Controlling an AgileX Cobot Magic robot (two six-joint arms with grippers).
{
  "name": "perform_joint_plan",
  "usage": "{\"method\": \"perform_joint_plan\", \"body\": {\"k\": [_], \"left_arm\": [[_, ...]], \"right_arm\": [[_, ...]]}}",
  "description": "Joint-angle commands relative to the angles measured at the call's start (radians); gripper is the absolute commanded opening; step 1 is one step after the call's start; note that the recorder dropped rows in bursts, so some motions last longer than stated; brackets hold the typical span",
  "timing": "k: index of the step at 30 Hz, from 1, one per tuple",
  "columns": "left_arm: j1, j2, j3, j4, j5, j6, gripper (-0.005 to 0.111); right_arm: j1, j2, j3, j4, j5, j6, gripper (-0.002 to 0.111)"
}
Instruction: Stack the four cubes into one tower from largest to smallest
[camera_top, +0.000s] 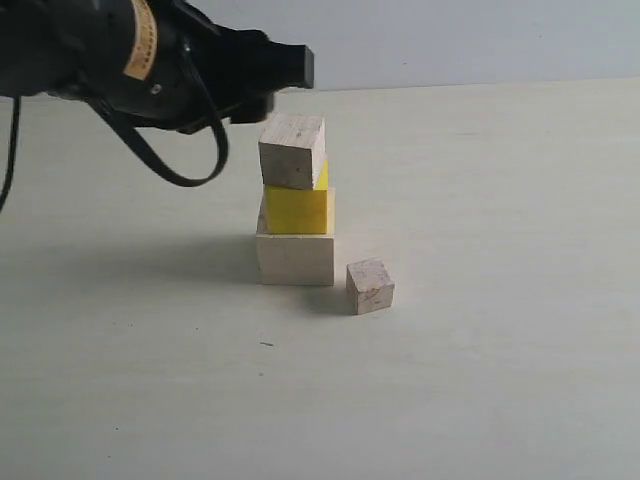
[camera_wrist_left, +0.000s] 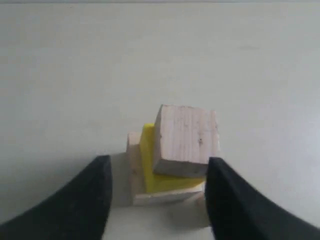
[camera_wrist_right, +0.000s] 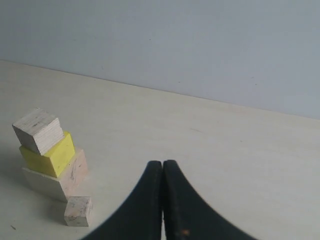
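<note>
The tower stands mid-table: the large pale wooden cube (camera_top: 295, 258) at the bottom, the yellow cube (camera_top: 296, 208) on it, and the medium pale cube (camera_top: 292, 150) on top, turned a little askew. On the table just right of the base lies the smallest pale cube (camera_top: 370, 286). My left gripper (camera_top: 275, 85) hovers at the tower's upper left, open, its black fingers (camera_wrist_left: 95, 190) apart and holding nothing; the medium cube (camera_wrist_left: 187, 137) shows beyond them. My right gripper (camera_wrist_right: 162, 164) is shut and empty, well away from the tower (camera_wrist_right: 50, 155) and the smallest cube (camera_wrist_right: 78, 211).
The pale tabletop (camera_top: 480, 380) runs back to a light blue-grey wall (camera_top: 450, 40). The left arm's black body and its cable loop (camera_top: 180, 150) hang over the table left of the tower.
</note>
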Motion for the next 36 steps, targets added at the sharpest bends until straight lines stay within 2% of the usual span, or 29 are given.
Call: {"method": "perform_joint_plan", "body": {"k": [1,3,4,9,17,21,23,26,28,32,36], "left_arm": [[-0.004,-0.071,-0.006,-0.018,0.170,0.095,0.018],[-0.004,-0.103,-0.006,-0.020,0.239,0.127,0.002],[-0.004,-0.120,-0.006,-0.023,0.265,0.157,0.000],[-0.004,-0.200,-0.006,-0.054,0.356,0.279,0.000],[-0.004,-0.357,-0.003,-0.215,0.386,0.532,0.000],[-0.002,-0.407,0.056,-0.206,0.379,0.554,0.000],[-0.002,-0.430,0.134,-0.179,0.350,0.557,0.000],[-0.002,-0.445,0.247,-0.155,0.284,0.557,0.000],[-0.002,-0.445,0.310,-0.122,0.233,0.557,0.000],[-0.002,-0.445,0.339,-0.100,0.191,0.590,0.000],[-0.002,-0.445,0.339,-0.090,0.173,0.621,0.000]], "right_arm": [[0.002,-0.003,0.015,-0.007,-0.003,-0.002,0.000],[0.002,0.002,0.037,-0.009,-0.011,0.000,0.000],[0.002,0.007,0.049,-0.009,-0.013,0.002,0.000],[0.002,0.087,0.072,-0.003,-0.018,0.014,0.000],[0.002,0.324,0.072,0.006,-0.124,0.149,0.000],[0.000,0.433,0.048,0.054,-0.159,0.213,0.000],[-0.023,0.509,0.004,0.089,-0.160,0.218,0.000],[-0.090,0.573,-0.065,0.162,-0.160,0.191,0.000],[-0.159,0.617,-0.116,0.252,-0.167,0.105,0.000],[-0.302,0.704,-0.179,0.427,-0.204,-0.065,0.000],[-0.455,0.822,-0.219,0.732,-0.320,-0.340,0.000]]}}
